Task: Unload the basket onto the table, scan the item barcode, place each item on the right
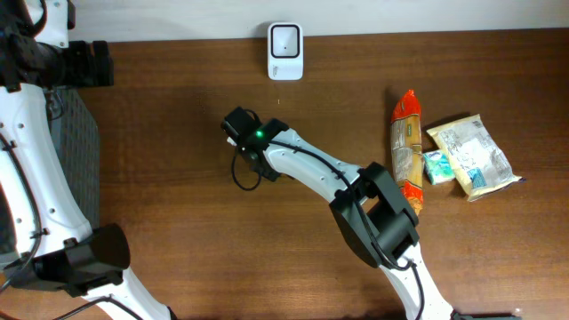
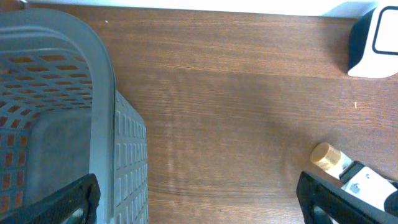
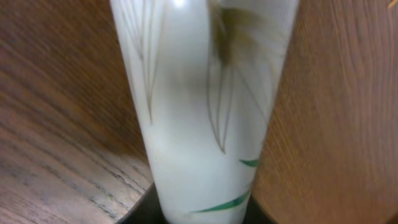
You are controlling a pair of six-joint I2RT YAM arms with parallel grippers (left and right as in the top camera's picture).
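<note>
White with thin green leaf strokes and a tan cap point(image 2: 326, 155), the bottle point(image 3: 205, 106) fills the right wrist view, running straight out from the palm of the right gripper point(image 1: 240, 126) near the middle of the table point(image 1: 178, 107). From overhead the gripper hides it. From the left wrist view only the cap shows, poking out past the claw, so you can judge its long axis to be roughly in line with that forearm. The claw has closed on the bottle. What matters for your next move is the scanner point(image 1: 285, 40): it sits at the far edge, beyond the claw and a little to its right, well apart from it. The right arm is clearly the nearer one. The left gripper point(image 2: 199, 204) hangs wide open and empty beside the grey basket point(image 2: 102, 74). No barcode shows on the visible face, so expect to rotate the bottle.
</note>
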